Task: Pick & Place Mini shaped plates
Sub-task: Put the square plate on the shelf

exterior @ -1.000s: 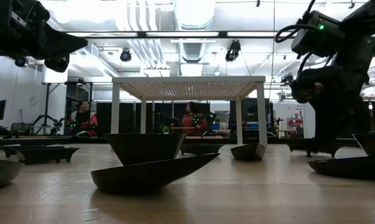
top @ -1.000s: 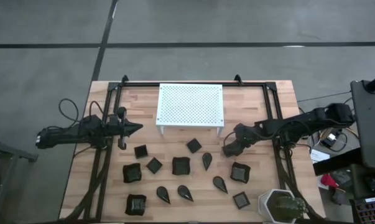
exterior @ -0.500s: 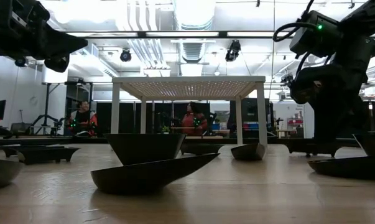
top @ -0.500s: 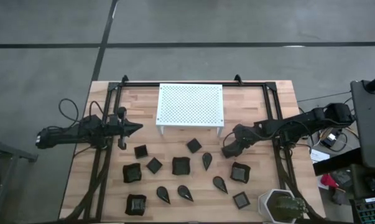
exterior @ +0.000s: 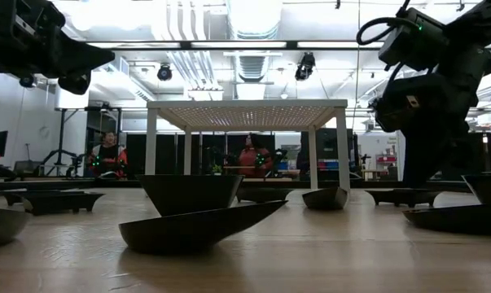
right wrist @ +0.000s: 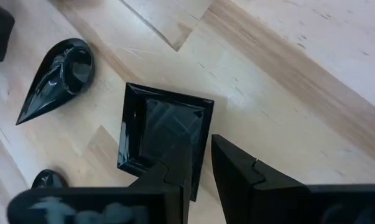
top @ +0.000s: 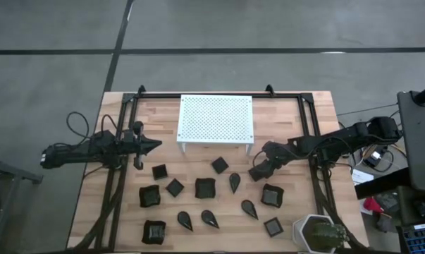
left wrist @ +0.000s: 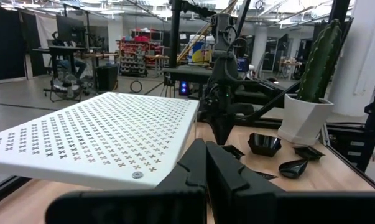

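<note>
Shifted slightly since a second ago, the right gripper [top: 256, 171] has edged away from the white perforated stand [top: 216, 118], and the low view shows its arm sitting a little higher than before. Nothing else has changed place.

The right gripper hangs directly over a small square plate [right wrist: 162, 130] lying flat on the wooden table [top: 282, 113]. One corner of that plate is covered by the gripper – it is only hovered over, not gripped. A teardrop plate [right wrist: 56, 78] lies just beside the square one, apart from it, its point turned away.

The other mini shaped plates [top: 205, 188] are scattered in loose rows across the near half of the table, none stacked, between the stand and the table's front edge. A bigger raised-rim square [top: 272, 195] sits near the right gripper, on its front side.

The stand rests on four legs at the back centre. Its right front leg is close to the right gripper. A hexagonal pot [top: 314, 231] holding a cactus stands at the front right corner.

The left gripper [top: 156, 145] waits at the left side of the table, clenched on nothing – pointing towards the stand's left edge.

Beyond the table, the low view shows a person [exterior: 108, 151] seated in the room behind.
</note>
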